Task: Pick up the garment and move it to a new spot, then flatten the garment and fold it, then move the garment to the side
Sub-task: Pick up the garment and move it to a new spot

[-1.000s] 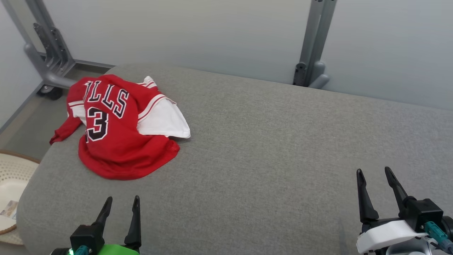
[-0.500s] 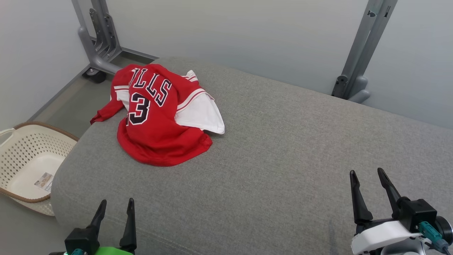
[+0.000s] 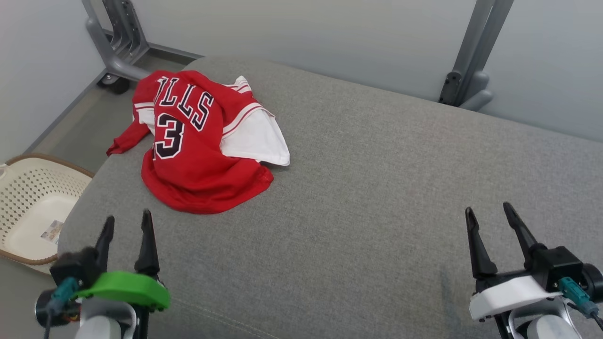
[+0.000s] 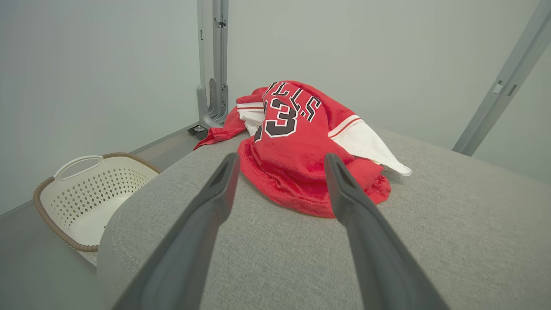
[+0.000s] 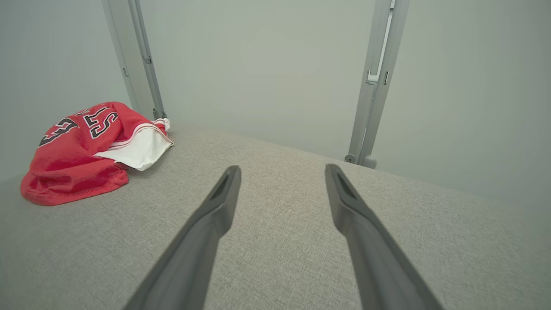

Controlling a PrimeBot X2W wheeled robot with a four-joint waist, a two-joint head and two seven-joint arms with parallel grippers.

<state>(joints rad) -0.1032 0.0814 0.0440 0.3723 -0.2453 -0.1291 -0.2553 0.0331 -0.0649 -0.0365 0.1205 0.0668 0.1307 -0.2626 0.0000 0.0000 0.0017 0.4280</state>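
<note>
**Q:** How does the garment look?
**A:** The garment is a red jersey with white trim. The black, white-edged letters "LLS" and a numeral 3 face up. It lies crumpled in a loose heap. A white panel sticks out on its right side, and one red strip hangs over the left edge of the grey cushion.

**Q:** Where does it lie?
**A:** It lies on the far left corner of the cushion. A cream perforated basket stands on the floor off that same left edge, nearer the robot.

**Q:** How does it lie relative to the grippers?
**A:** The left gripper is over the near left part of the cushion, fingers parted and empty, pointing towards the heap. In the left wrist view the jersey's hem lies just beyond the fingertips, framed between them and untouched. The right gripper is likewise spread wide and holds nothing. It sits over the near right of the cushion, well apart from the garment. In the right wrist view the jersey lies far off to the left.
</note>
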